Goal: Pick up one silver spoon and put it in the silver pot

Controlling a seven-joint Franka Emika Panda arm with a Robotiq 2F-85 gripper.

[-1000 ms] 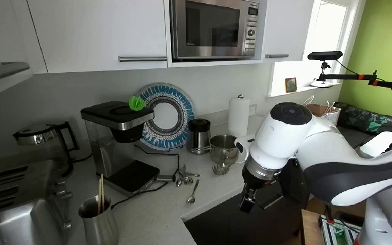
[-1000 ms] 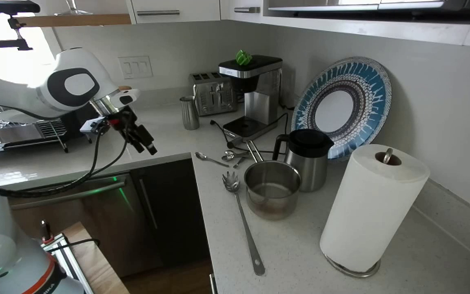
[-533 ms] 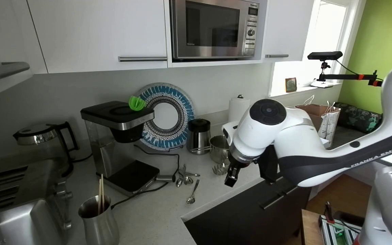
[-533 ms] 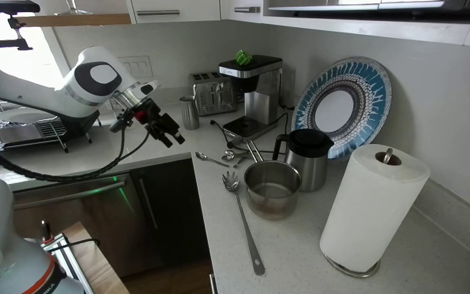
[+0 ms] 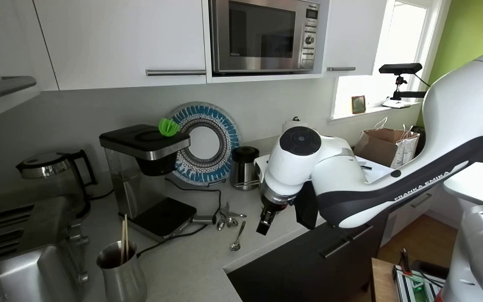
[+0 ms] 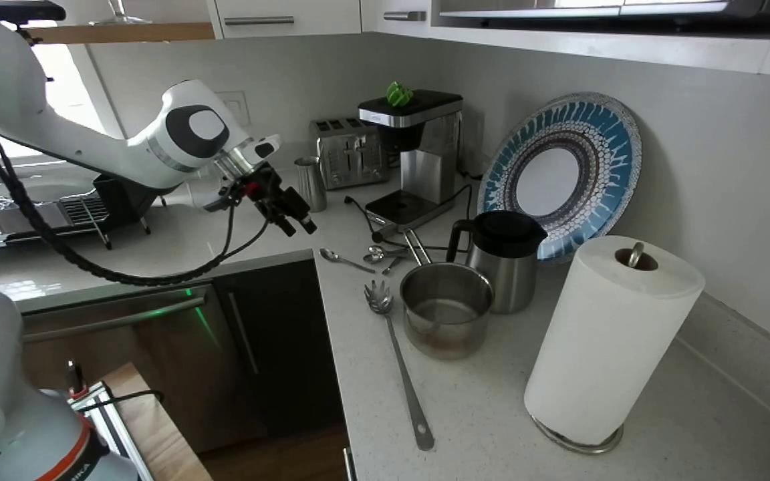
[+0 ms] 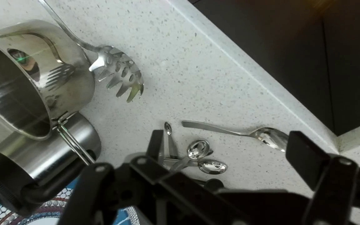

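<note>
Bare tabletop (image 7: 173, 90) runs between the lone spoon (image 7: 245, 134) and the server (image 7: 109, 56), while a thinner strip separates the lone spoon from the edge (image 7: 255, 68). A spoon pile (image 7: 198, 150) crowds the lone spoon's other side. The pot (image 6: 445, 337) stands mouth up between server and jug (image 6: 505, 277), its handle (image 6: 422, 246) angling toward the coffee maker (image 6: 418, 174).

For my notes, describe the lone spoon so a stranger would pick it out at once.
In the wrist view, start at the silver pot on the left and go right, past the toothed pasta server. Farther right and lower, near the inner corner of the counter, lies the silver spoon. Unlike the neighbouring cluster of overlapping spoons, it lies by itself, touching none of them.
</note>
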